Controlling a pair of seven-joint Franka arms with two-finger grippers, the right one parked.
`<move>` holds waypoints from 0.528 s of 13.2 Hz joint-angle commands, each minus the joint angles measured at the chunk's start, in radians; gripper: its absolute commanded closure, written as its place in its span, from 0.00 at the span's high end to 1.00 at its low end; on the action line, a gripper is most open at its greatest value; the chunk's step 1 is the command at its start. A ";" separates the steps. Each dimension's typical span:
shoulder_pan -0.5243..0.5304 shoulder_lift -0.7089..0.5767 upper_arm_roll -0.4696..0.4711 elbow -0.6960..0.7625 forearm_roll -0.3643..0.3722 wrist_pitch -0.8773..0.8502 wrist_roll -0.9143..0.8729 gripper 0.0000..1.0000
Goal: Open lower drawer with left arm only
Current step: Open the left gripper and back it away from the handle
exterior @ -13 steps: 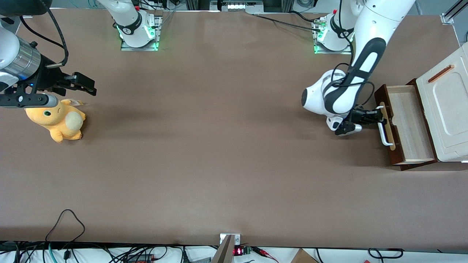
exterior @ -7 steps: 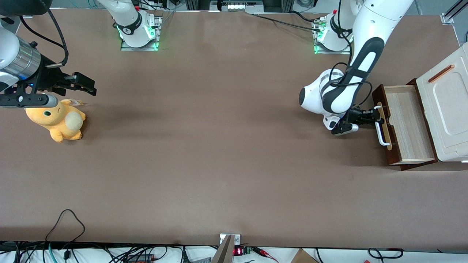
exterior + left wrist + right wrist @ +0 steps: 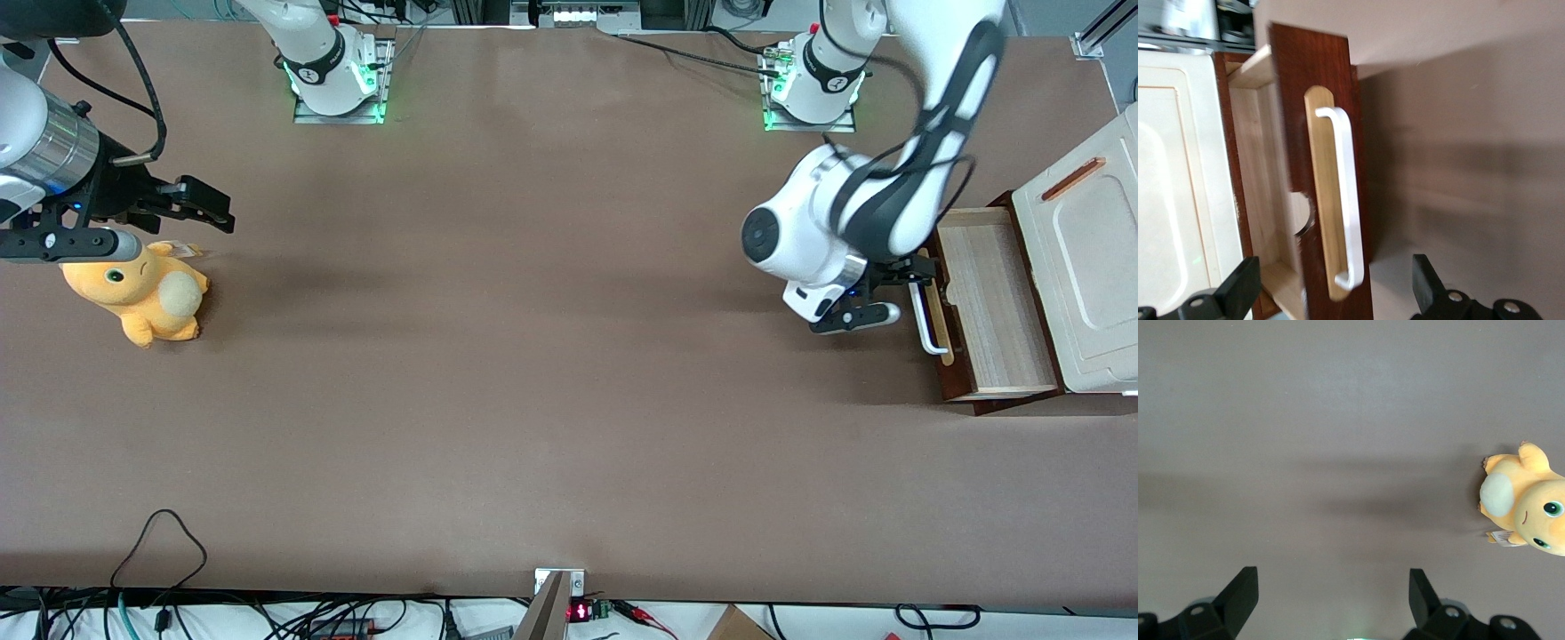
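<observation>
The brown worktop (image 3: 533,356) is stretching across the whole front view. The left arm (image 3: 853,222) is bending down over the working arm's end of it, its white wrist hanging just in front of the cabinet. The cream-white cabinet top (image 3: 1089,267) with its copper bar (image 3: 1072,179) is sitting at that same end of the worktop. Below it the lower drawer (image 3: 987,311) is standing pulled out, showing its pale wood inside (image 3: 1265,180), with the dark brown front (image 3: 1328,120) facing the arm. The white bar handle (image 3: 1346,200) is lying on its pale wood strip (image 3: 1321,200) along that front. The gripper (image 3: 898,293) is hovering just in front of the handle, apart from it; in the left wrist view its jaws are spread wide, one black fingertip (image 3: 1241,283) showing toward the cabinet and the other over the bare worktop, with nothing held between them. A yellow plush toy (image 3: 142,298) is lying well apart, toward the parked arm's end of the worktop.
</observation>
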 commanded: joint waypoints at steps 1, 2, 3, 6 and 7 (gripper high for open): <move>0.001 -0.104 0.009 0.060 -0.174 0.003 0.100 1.00; 0.003 -0.136 0.015 0.089 -0.256 0.000 0.123 1.00; 0.003 -0.166 0.036 0.115 -0.339 -0.003 0.183 1.00; 0.007 -0.263 0.156 0.164 -0.580 -0.011 0.402 1.00; 0.010 -0.295 0.212 0.180 -0.672 -0.018 0.486 1.00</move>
